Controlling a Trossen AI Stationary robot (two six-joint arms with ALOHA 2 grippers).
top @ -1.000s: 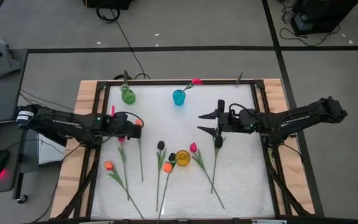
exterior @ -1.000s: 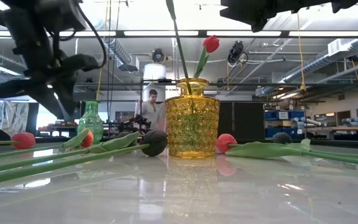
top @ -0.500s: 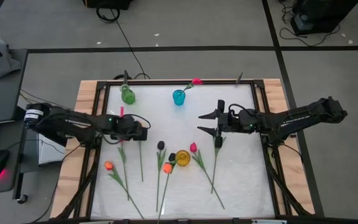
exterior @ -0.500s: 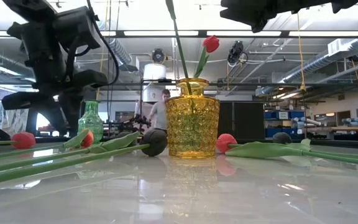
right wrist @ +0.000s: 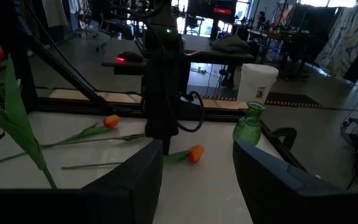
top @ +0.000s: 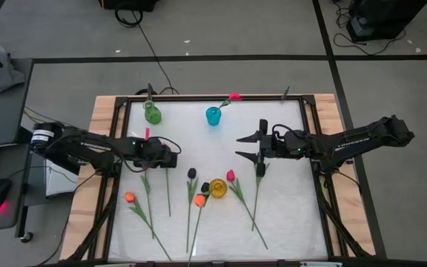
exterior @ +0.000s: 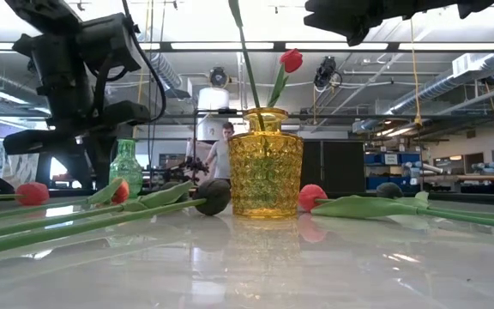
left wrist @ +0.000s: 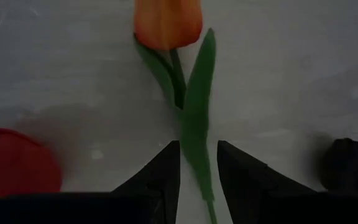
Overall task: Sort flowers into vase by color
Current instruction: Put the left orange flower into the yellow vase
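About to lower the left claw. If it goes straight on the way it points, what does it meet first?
Probably the green leaf and stem of the orange tulip, lying between the left claw's fingers; depth is unclear.

— What sort of place is this?
— A robotics lab: bare ceiling ducts (exterior: 157,64) and strip lights (exterior: 204,45) above the arms, cables (top: 143,30) across the grey floor, benches behind.
— Anyone about?
— A person (exterior: 223,153) beyond the table.

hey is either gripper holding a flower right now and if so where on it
No. The left gripper hangs over an orange tulip's leaf, fingers either side but apart. The right gripper is open and empty.
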